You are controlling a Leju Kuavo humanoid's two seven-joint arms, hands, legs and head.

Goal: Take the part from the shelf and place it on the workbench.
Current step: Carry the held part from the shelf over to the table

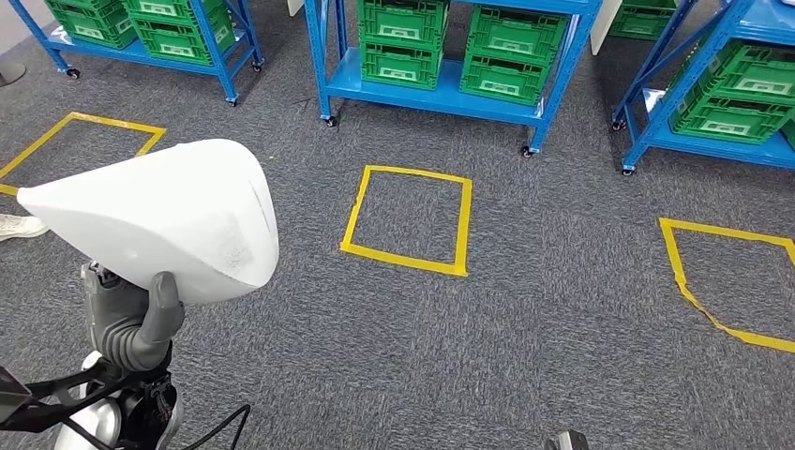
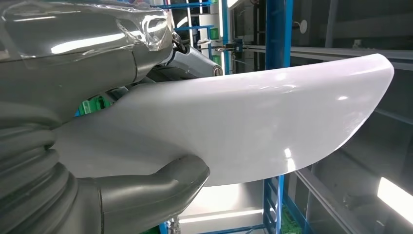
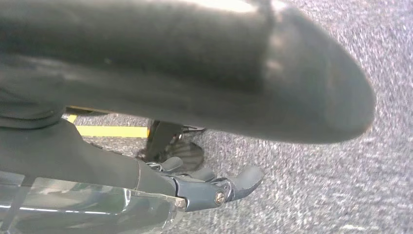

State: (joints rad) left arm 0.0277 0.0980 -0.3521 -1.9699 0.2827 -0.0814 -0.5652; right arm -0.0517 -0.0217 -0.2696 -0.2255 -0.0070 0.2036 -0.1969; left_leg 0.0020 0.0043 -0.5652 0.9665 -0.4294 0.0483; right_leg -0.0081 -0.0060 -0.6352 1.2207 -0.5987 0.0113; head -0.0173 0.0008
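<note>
- Low at the left of the head view, the left hand [image 1: 131, 323] holds the white part [image 1: 164, 216] up over the grey carpet [image 1: 525, 337], its thick grey thumb pressed against the part's near underside.
- From the left wrist view, the same part [image 2: 253, 122] is a smooth, glossy curved shell, with the thumb [image 2: 160, 187] under one face and the rest of the left hand [image 2: 83, 53] against the other, so the part is clamped between them.
- Ahead on the carpet lies a square of yellow tape [image 1: 410, 220], with another partly seen at the left [image 1: 80, 141] and a third at the right [image 1: 722, 281].
- Beyond the squares stand blue shelves [image 1: 441, 94] on castors, loaded with green crates [image 1: 459, 47].
- A white shoe [image 1: 19, 226] shows at the left edge.
- Seen from the right wrist view, the right hand [image 3: 204, 183] hangs over the carpet with its dark fingers [image 3: 246, 176] loosely curled and apart, holding nothing.
</note>
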